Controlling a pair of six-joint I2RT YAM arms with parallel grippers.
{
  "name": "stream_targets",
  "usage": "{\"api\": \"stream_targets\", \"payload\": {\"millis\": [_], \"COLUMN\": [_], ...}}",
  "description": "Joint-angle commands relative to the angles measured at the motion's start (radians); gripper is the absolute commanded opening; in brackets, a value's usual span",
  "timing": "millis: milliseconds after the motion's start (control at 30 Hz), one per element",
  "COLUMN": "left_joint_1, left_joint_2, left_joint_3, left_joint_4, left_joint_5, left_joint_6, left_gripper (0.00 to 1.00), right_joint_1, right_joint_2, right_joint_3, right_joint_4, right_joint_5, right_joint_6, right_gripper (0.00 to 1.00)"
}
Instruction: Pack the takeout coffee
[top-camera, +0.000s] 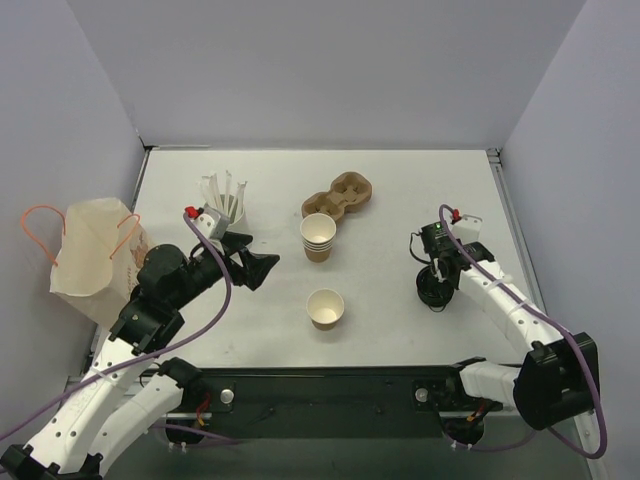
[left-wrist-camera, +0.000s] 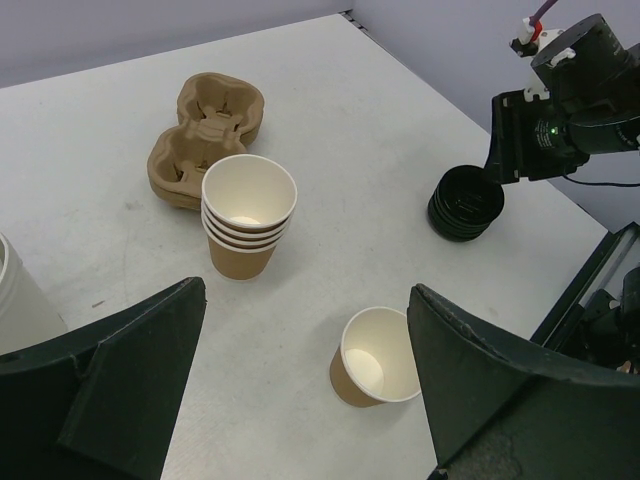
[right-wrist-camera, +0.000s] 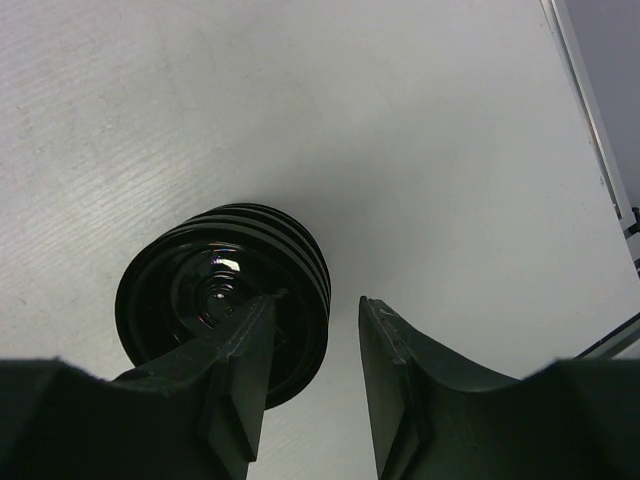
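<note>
The cup (top-camera: 325, 308) stands upright near the front middle of the table (top-camera: 400, 190), with its top open. The cup stack (top-camera: 318, 237) is just behind it. The left gripper (top-camera: 257, 257) is spread wide, off to the cup's left, and holds nothing. The right gripper (right-wrist-camera: 318, 303) is down at the black lids (right-wrist-camera: 190, 290). It has one finger on each side of the rim, with a small gap between them.
</note>
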Motion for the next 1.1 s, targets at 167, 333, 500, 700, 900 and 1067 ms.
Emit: {"api": "stream_targets", "payload": {"millis": [167, 333, 500, 700, 900, 1067], "left_joint_1": [-0.003, -0.003, -0.004, -0.003, -0.003, -0.003], "left_joint_2": [-0.011, -0.011, -0.011, -0.011, -0.011, -0.011], "left_joint_3": [0.003, 0.005, 0.003, 0.005, 0.002, 0.000], "left_joint_4": [0.048, 0.051, 0.049, 0.051, 0.052, 0.055], "left_joint_5": [0.003, 0.004, 0.004, 0.004, 0.004, 0.007], "left_joint_6": [0.005, 0.005, 0.003, 0.003, 0.003, 0.003], "left_gripper": [0.92, 0.92, 0.92, 0.92, 0.92, 0.92], "right_joint_1": [-0.012, -0.012, -0.012, -0.012, -0.012, -0.012], "right_joint_2": [0.042, 0.042, 0.039, 0.025, -0.015, -0.036], "right_joint_3": [-0.028, -0.033, -0.039, -0.039, -0.014, 0.006], "right_joint_4": [0.020, 0.026, 0.028, 0.028, 0.003, -0.017], "right_joint_5": [-0.016, -0.018, -0.018, -0.016, -0.022, -0.018], "right_joint_6": [-0.025, -0.030, -0.039, -0.048, -0.056, -0.064], "right_gripper": [0.37, 0.32, 0.25, 0.20, 0.20, 0.20]}}
